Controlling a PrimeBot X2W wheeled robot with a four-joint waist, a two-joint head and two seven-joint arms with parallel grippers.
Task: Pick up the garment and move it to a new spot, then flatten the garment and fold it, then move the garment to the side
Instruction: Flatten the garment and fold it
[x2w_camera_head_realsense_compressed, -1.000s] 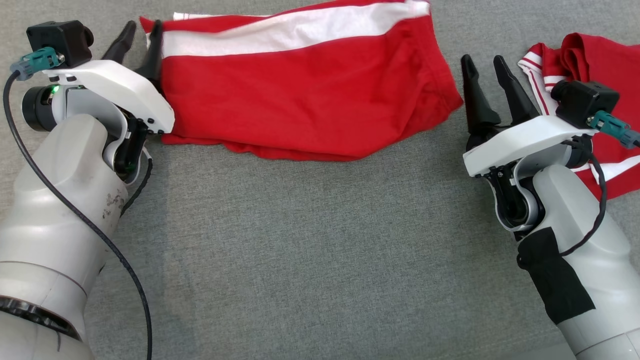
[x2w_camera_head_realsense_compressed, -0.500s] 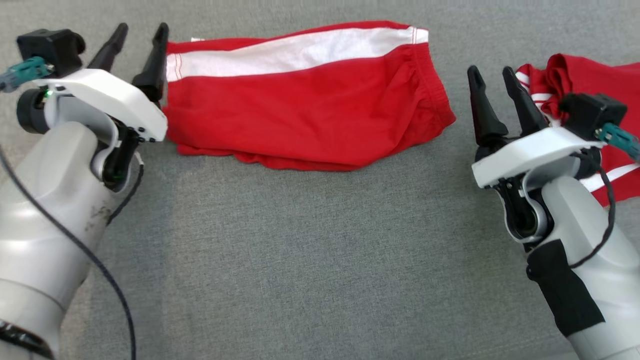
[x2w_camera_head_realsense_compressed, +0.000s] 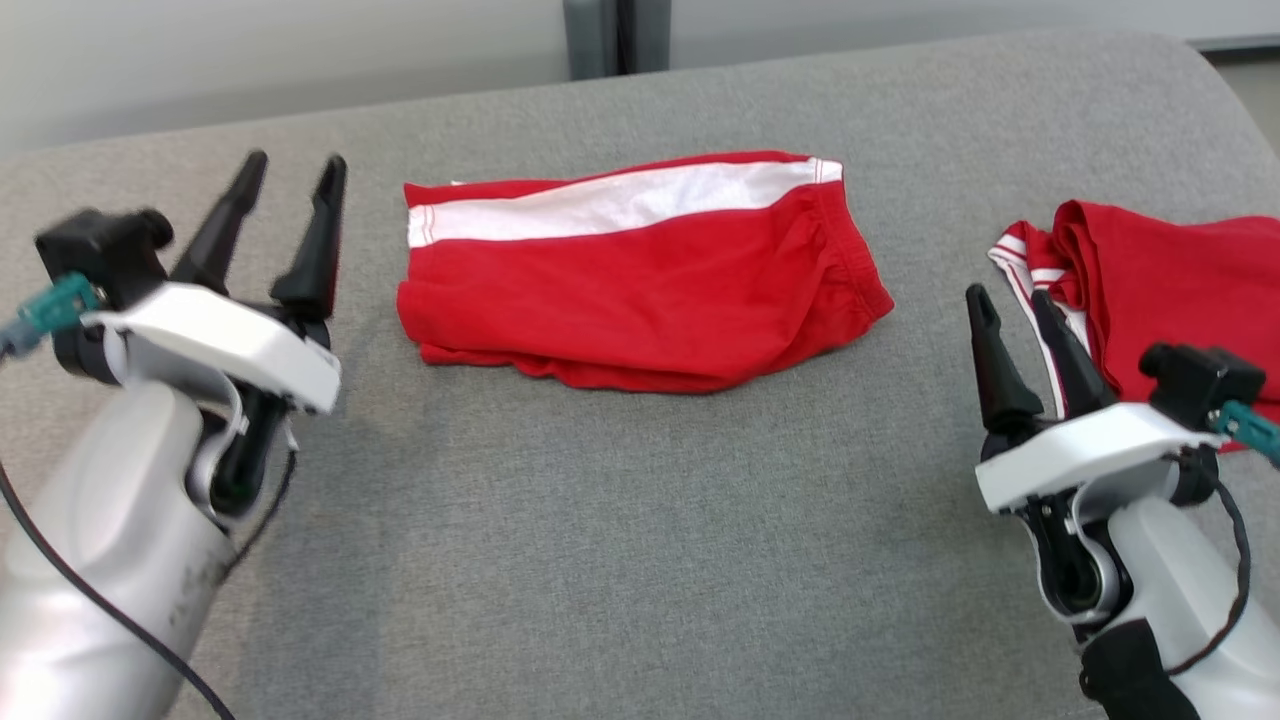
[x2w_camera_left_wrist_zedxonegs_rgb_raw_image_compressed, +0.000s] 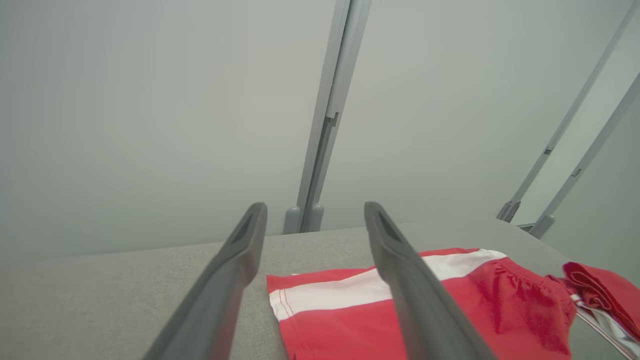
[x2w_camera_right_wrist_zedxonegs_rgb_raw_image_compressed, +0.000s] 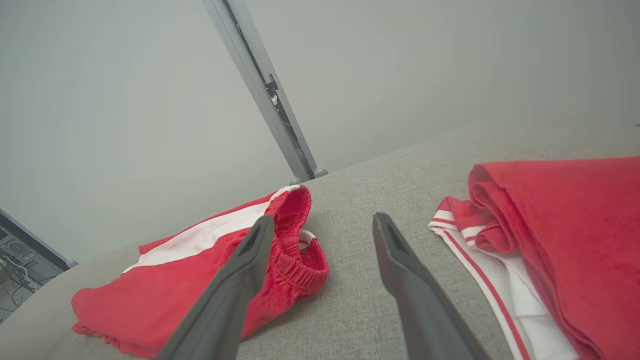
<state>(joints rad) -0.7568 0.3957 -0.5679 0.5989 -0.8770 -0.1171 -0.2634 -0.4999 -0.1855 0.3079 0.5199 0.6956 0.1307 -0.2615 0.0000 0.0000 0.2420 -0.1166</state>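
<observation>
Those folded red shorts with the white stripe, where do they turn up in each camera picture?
Head view: folded shorts, upper centre.
Left wrist view: folded shorts, bottom right.
Right wrist view: folded shorts, lower left.
Shared landmark: the second red garment, off their waistband end.

Garment (x2w_camera_head_realsense_compressed: 640, 300) at the middle of the padded surface (x2w_camera_head_realsense_compressed: 640, 550), second garment (x2w_camera_head_realsense_compressed: 1180, 280) to its right, post (x2w_camera_head_realsense_compressed: 615, 35) behind the surface.
</observation>
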